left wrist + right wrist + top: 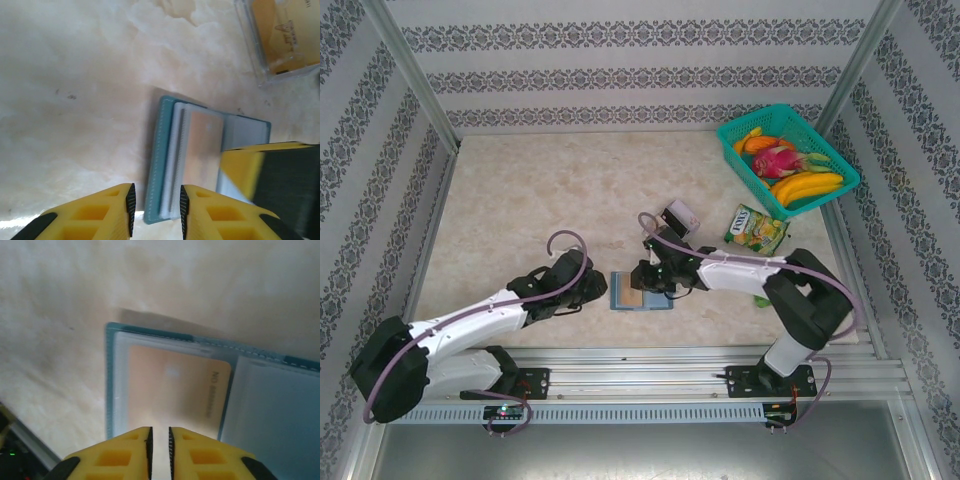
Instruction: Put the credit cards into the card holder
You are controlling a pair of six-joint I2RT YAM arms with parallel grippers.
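The teal card holder point(620, 292) lies open on the table below my two grippers. A tan-gold credit card point(170, 385) sits face up in its clear inner sleeve point(176, 150). My left gripper point(157, 200) stands part open, its jaws hovering above the card holder's point(159, 150) near edge. My right gripper point(159, 432) hovers over the tan card's near edge, jaws open by a narrow slit with nothing between them. In the top view the left gripper point(598, 290) is at the holder's left side and the right gripper point(652, 278) over the tan card. Another gold card point(280, 35) lies in a clear tray.
The clear tray point(680, 216) sits just behind the right gripper. A green-yellow snack packet point(756, 228) lies to its right. A teal basket point(775, 110) of fruit stands at the back right corner. Patterned walls close the table on three sides.
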